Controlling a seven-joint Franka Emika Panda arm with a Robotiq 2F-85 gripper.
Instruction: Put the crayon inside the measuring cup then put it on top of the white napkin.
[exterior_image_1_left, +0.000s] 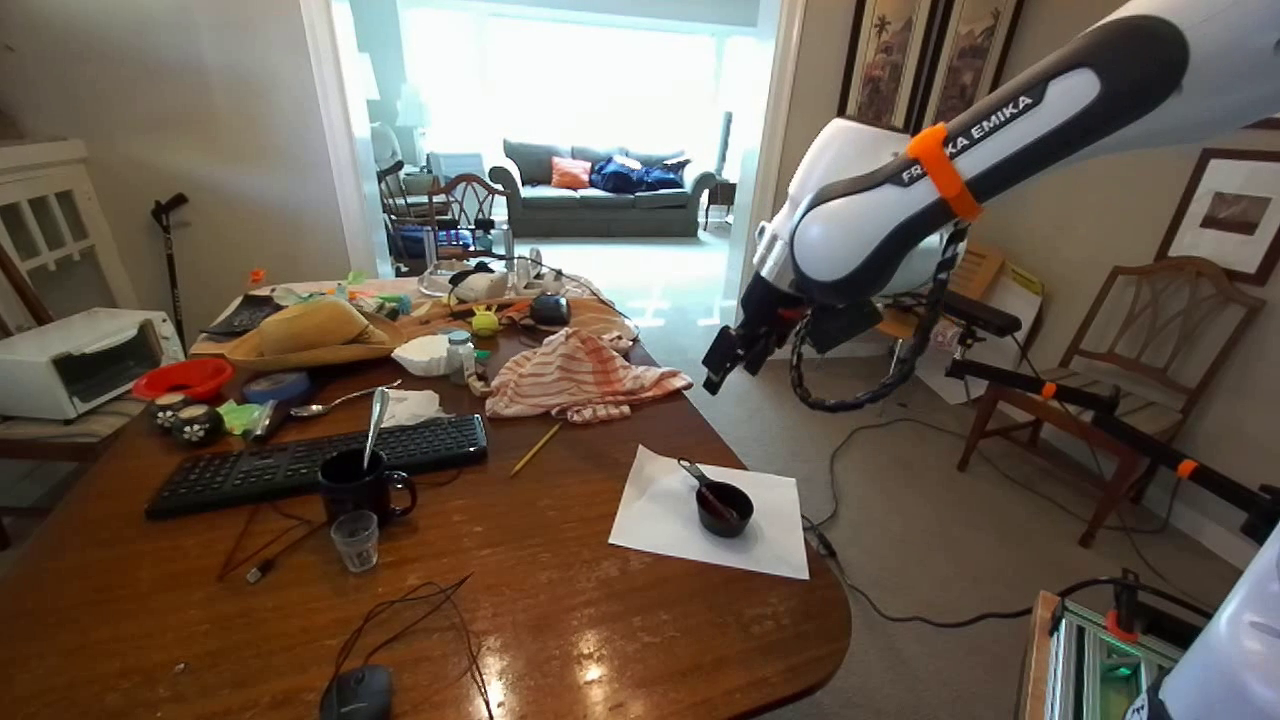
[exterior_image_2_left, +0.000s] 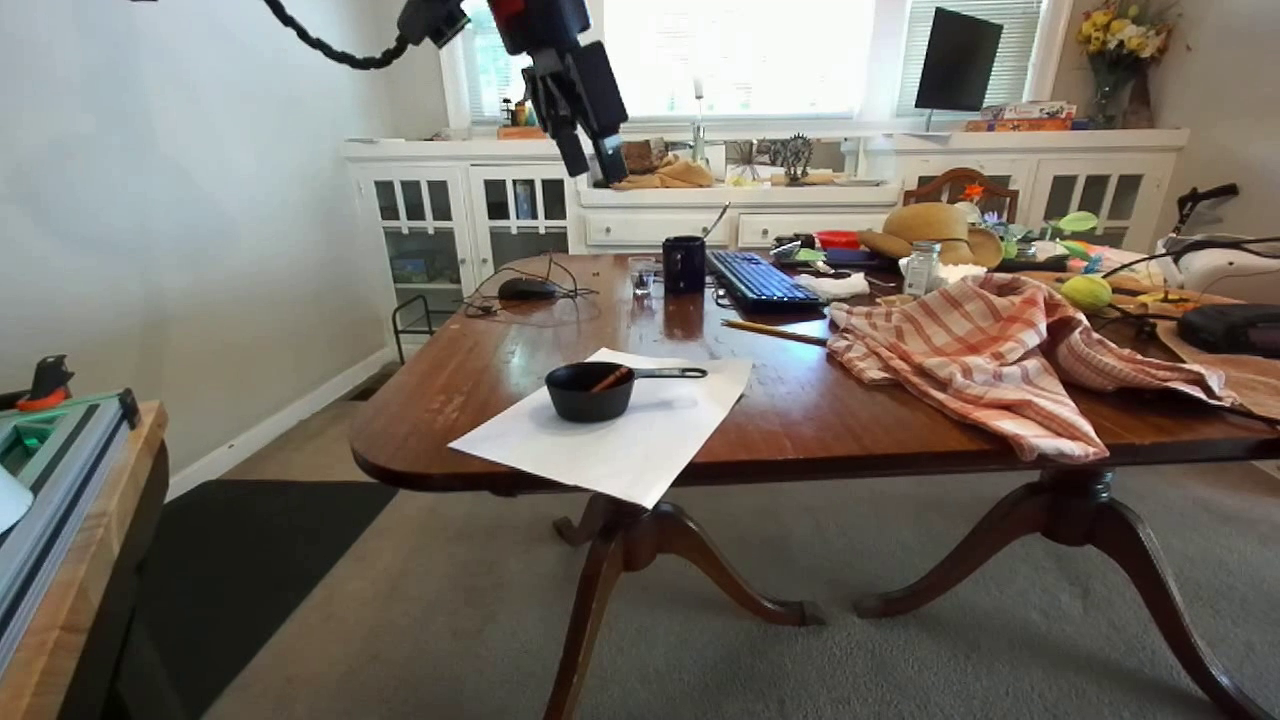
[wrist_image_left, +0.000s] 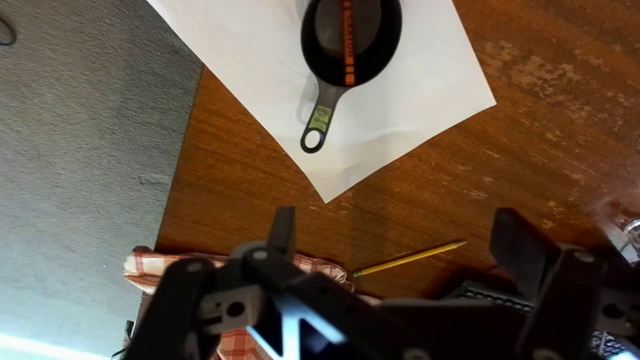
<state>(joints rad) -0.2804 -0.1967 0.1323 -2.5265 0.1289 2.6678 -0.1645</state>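
The black measuring cup (exterior_image_1_left: 727, 518) stands upright on the white napkin (exterior_image_1_left: 640, 522), near the table's edge. It shows on the napkin (exterior_image_2_left: 650, 460) in an exterior view (exterior_image_2_left: 588, 400) and in the wrist view (wrist_image_left: 327, 92). The orange-brown crayon (wrist_image_left: 349, 47) lies inside the cup, leaning along its wall at the handle side; it also shows in both exterior views (exterior_image_1_left: 714, 498) (exterior_image_2_left: 611, 379). My gripper (exterior_image_1_left: 732, 368) is open and empty, raised well above the table and apart from the cup. Its fingers are wide apart in the wrist view (wrist_image_left: 392, 212).
A yellow pencil (exterior_image_1_left: 535, 449) and a red-and-white cloth (exterior_image_1_left: 585, 375) lie beyond the napkin. A black mug with a spoon (exterior_image_1_left: 350, 487), a small glass (exterior_image_1_left: 356, 542), a keyboard (exterior_image_1_left: 250, 470) and a mouse (exterior_image_1_left: 358, 693) lie across the table. One napkin corner overhangs the table edge.
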